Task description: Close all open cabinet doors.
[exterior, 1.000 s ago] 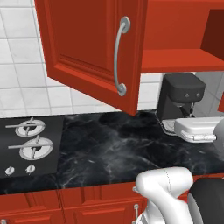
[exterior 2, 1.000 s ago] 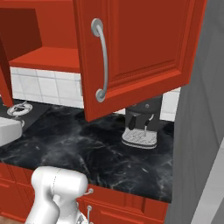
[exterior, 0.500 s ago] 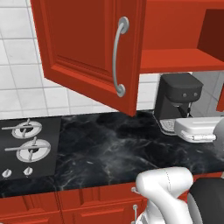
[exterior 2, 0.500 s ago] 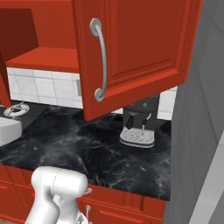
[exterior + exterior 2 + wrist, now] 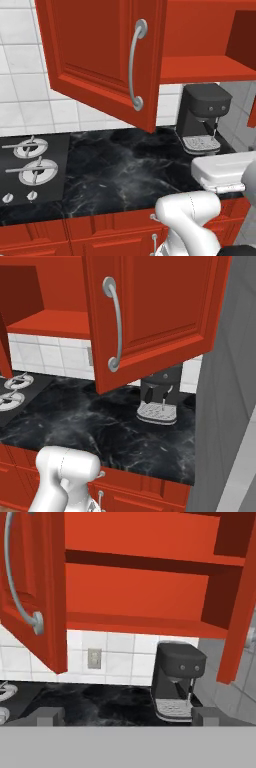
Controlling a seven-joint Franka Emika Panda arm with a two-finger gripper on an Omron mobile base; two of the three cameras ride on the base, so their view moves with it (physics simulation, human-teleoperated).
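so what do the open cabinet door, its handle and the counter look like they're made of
Cabinet door: looks like red lacquered wood or painted board, going by the glossy even colour and the raised panel. Handle: brushed metal by the look, silver grey with soft highlights. Counter: polished black stone, probably marble, judging by its white veining and faint sheen.

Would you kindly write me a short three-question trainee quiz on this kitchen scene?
1. True or false: the red cabinet door with the silver bar handle hangs open over the counter.
2. What stands on the counter under the open cabinet? A) toaster B) coffee machine C) kettle
3. What lies at the counter's left end?

Key: 1 true; 2 B; 3 the gas hob.
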